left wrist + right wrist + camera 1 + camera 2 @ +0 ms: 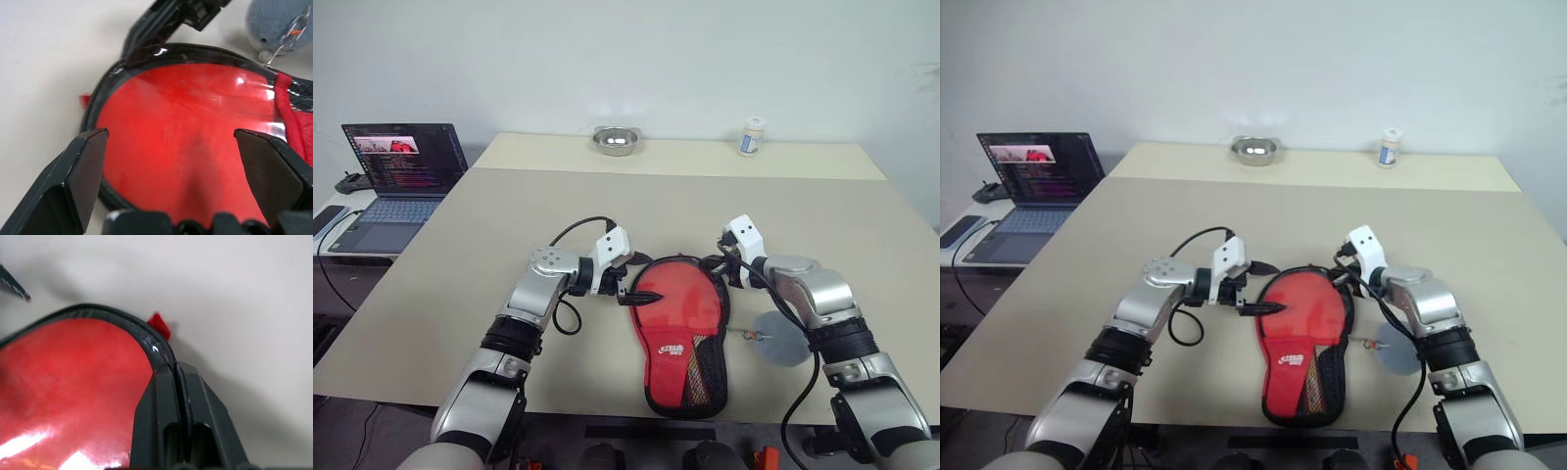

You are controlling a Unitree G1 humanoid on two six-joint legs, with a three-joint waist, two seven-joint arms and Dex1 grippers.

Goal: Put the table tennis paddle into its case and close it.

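One broad beige table (558, 225) carries everything, its far part a paler strip where a metal bowl (616, 140) and a small white bottle (753, 136) stand well apart from each other. Off the table's left edge an open laptop (399, 176) sits on a lower surface with its screen lit. Near the table's front edge lies the case (680, 338), red side up with white lettering and a mesh pocket toward the narrow handle end, which points at the robot — the round end faces the far side. The glossy red face in the round part may be the table tennis paddle (186, 142) lying inside the case, though the views do not settle whether it is rubber or the case's own panel. The left gripper (633, 283) hovers at the round end's left rim with its two black fingers (80, 169) spread wide, one above and one at the rim, gripping nothing. The right gripper (177, 382) is at the round end's right rim, its fingers pressed together on the black zipper rim. A small red tab (159, 324) sticks out just beside that rim. Just right of the case lies a grey fluffy charm (781, 338) on a short metal chain.
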